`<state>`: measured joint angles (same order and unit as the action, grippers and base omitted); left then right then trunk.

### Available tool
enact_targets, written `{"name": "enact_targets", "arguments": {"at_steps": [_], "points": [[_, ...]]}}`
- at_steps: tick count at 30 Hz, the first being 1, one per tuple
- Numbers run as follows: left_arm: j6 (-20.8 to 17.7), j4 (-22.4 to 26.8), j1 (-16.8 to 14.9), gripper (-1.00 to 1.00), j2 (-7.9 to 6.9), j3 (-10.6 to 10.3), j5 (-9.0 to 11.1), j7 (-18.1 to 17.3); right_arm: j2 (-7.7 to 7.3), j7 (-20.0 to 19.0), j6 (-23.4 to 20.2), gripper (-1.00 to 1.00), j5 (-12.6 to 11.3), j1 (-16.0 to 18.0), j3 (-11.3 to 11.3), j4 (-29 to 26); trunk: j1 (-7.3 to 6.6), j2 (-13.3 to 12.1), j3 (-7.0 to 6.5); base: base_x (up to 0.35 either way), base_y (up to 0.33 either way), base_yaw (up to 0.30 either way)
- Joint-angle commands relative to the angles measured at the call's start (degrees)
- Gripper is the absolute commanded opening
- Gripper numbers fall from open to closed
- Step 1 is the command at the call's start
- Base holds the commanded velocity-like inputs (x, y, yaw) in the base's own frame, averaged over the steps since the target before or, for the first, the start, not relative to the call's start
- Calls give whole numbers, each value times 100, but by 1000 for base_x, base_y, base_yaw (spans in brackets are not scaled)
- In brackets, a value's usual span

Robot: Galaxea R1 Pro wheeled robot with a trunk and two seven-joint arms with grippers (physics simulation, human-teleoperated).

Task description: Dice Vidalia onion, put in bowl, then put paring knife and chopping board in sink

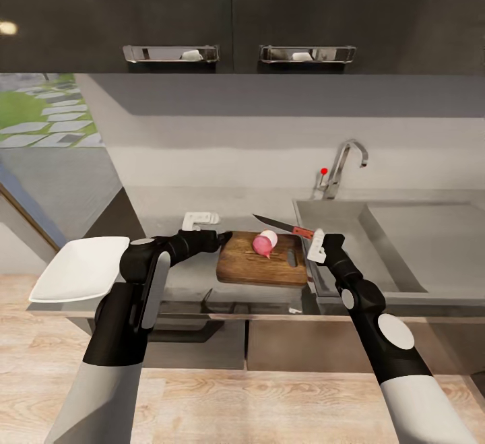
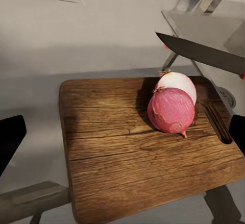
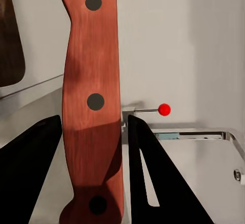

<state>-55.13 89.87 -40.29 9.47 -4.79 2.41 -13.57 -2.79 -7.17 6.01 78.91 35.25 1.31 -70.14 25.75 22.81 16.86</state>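
Two hands at the worktop (image 1: 175, 282) front edge. Right hand (image 1: 316, 247) clamped on the paring knife (image 1: 283, 226) by its orange-red handle, fingers (image 3: 153, 183) pressed on either side; blade raised, pointing left over the chopping board (image 1: 263, 259). Left hand (image 1: 217, 240) just beside the board's left edge, fingers (image 2: 10, 137) apart, holding nothing. Onion (image 1: 265, 242) sits on the board, already in two pieces touching. Bowl (image 1: 81, 267) well left on the worktop. Sink (image 1: 350, 228) behind right, tap (image 1: 343, 164) beyond.
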Motion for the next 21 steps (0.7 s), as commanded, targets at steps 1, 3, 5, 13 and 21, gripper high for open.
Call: {"name": "enact_targets", "arguments": {"at_steps": [1,3,5,13,21], "points": [[-32,4,-5,100,2,4,23,4,-2,-21,14,-100,46,4,1,-8,3,11,11,-4,0,0],[-32,4,-5,100,2,4,23,4,-2,-21,14,-100,46,4,1,-8,3,11,11,-3,0,0],[-32,4,-7,100,2,4,23,4,-2,-21,14,-100,46,3,1,-8,3,11,11,-1,0,0],[-32,5,-7,100,2,4,23,4,-2,-21,14,-100,46,3,1,-8,3,11,11,-112,0,0],[-32,4,-6,100,2,4,23,4,-2,-21,14,-100,46,3,2,-8,3,11,11,-39,0,0]]}}
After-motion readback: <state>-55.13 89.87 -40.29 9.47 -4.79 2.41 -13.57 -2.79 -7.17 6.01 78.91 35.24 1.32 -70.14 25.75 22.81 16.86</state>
